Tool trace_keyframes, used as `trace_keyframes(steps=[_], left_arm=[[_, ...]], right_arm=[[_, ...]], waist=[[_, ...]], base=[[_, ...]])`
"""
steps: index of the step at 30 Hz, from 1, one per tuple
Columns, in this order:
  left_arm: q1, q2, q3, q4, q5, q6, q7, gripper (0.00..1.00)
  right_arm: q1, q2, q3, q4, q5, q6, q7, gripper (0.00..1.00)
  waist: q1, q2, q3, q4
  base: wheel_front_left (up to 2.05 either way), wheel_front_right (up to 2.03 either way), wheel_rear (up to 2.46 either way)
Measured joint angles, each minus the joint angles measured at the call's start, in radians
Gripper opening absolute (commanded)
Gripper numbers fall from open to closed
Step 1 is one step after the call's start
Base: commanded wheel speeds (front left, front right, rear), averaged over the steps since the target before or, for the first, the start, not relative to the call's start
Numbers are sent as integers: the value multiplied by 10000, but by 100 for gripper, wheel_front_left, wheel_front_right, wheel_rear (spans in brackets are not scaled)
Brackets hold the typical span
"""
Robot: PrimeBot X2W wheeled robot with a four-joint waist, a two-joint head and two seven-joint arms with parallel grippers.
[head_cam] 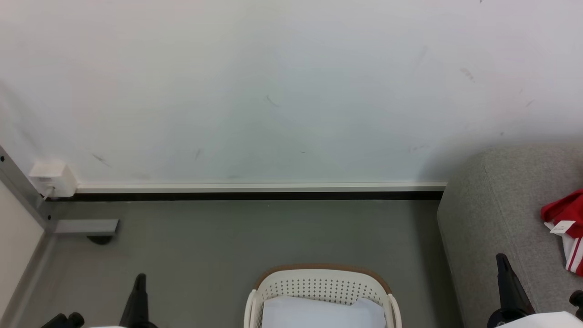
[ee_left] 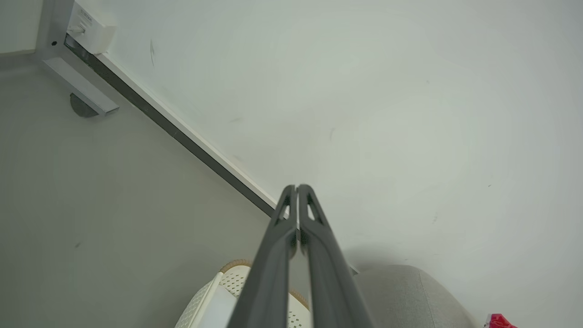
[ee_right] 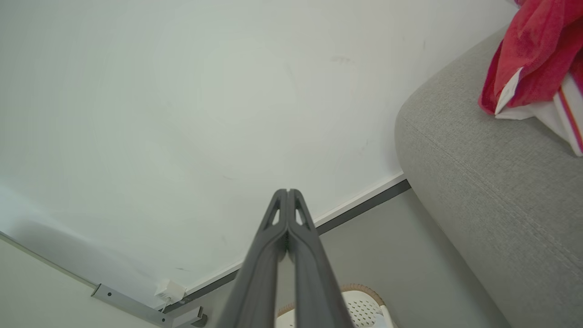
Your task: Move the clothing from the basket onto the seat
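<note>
Scuffed white wall (head_cam: pixel 273 91) at the back, grey floor (head_cam: pixel 273 232) below; the red clothing (head_cam: pixel 567 228) lies on the grey seat (head_cam: pixel 492 205) at the right, well apart from the basket (head_cam: pixel 321 284); the basket sits near centre on the floor, a pale cloth (head_cam: pixel 319 312) inside; left gripper (ee_left: pixel 297 187) and right gripper (ee_right: pixel 288 191) both have fingers pressed together, holding nothing.

Looking forward and down from the head at the wall (head_cam: pixel 273 91), the basket (head_cam: pixel 319 286) close below, the seat (head_cam: pixel 492 205) at right. Looking along the left gripper (ee_left: pixel 297 186) from its wrist, tilted, toward that wall. Looking along the right gripper (ee_right: pixel 288 190) likewise, nearer the seat. Sharing wall, basket and seat across all three.
</note>
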Motion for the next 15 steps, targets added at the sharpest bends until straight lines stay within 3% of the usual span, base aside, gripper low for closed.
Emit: trace_keyframes(steps=[15], left_arm=[[-195, -29, 119, -17, -1783, -128, 489, 0]], right_arm=[[-86, 136, -368, -15, 1687, 0, 499, 0]], waist=[[0, 0, 44, 52]], base=[[0, 0, 0]])
